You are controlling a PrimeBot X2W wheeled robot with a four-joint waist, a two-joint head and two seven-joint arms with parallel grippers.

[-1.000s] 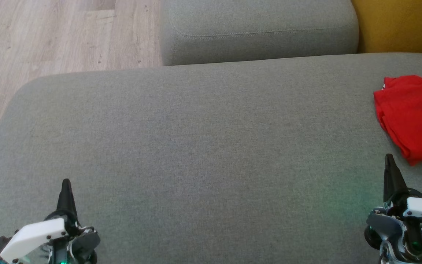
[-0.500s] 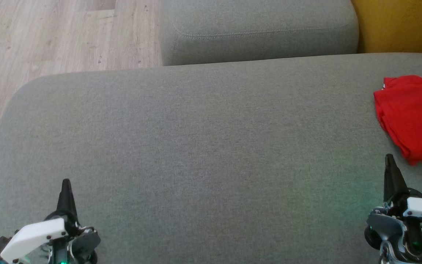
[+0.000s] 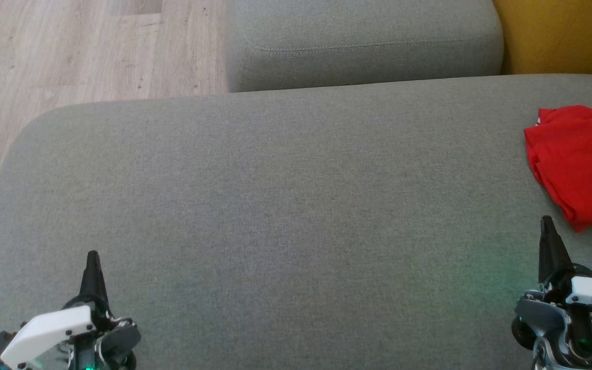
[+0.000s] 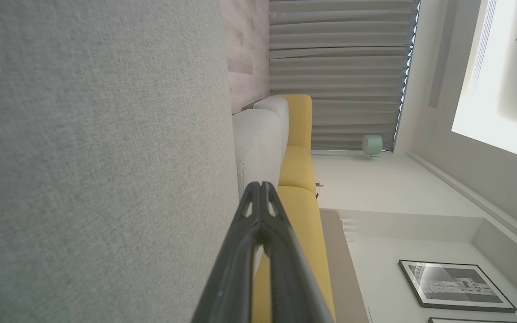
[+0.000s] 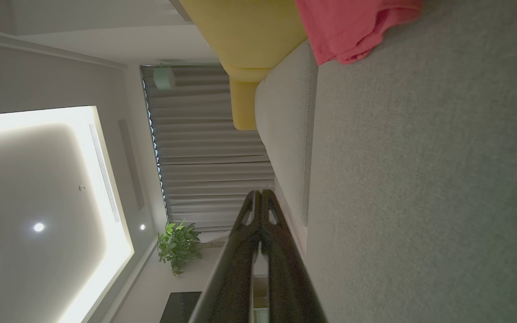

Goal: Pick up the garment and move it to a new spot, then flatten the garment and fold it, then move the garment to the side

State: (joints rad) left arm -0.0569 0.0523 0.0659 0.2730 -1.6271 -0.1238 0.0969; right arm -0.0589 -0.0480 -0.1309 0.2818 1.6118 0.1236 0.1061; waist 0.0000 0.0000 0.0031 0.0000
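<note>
One garment, two grey cushions, two claws

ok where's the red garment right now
In the head view the red garment lies on the grey cushion at the right edge, just ahead of the right gripper and not touching it.

Set against the earlier head views, no change can be made out. The frame has not shifted. The left end effector at lower left and the right end effector at lower right have not moved. The red garment at the right edge keeps the same outline and folds.
</note>
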